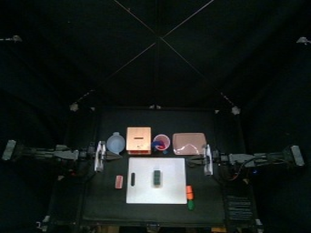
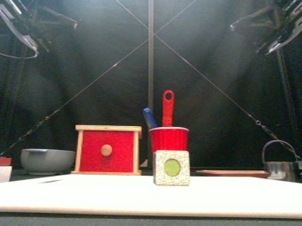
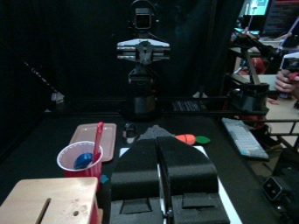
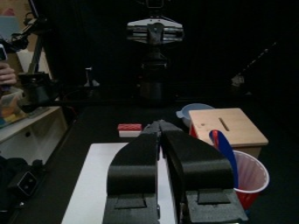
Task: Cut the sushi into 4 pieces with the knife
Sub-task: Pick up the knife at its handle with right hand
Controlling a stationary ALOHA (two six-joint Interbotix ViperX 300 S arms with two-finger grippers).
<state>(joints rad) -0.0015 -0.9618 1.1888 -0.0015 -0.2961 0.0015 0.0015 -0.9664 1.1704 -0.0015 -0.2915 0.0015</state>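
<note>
Reaching level from opposite sides, left fingers [image 3: 138, 171] and right fingers [image 4: 135, 166] are each pinched together, empty.

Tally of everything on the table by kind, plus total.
toy knives: 2 (blue knife, red knife)
red cup: 1
bowl: 1
wooden box: 1
pink tray: 1
cutting board: 1
sushi roll: 1
metal cutter: 1
small loose toys: 3 (pink toy, orange carrot with green top, small teal piece)
Total: 12

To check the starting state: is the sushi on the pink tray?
No, in the top view the sushi lies on the white board, in front of the tray.
</note>
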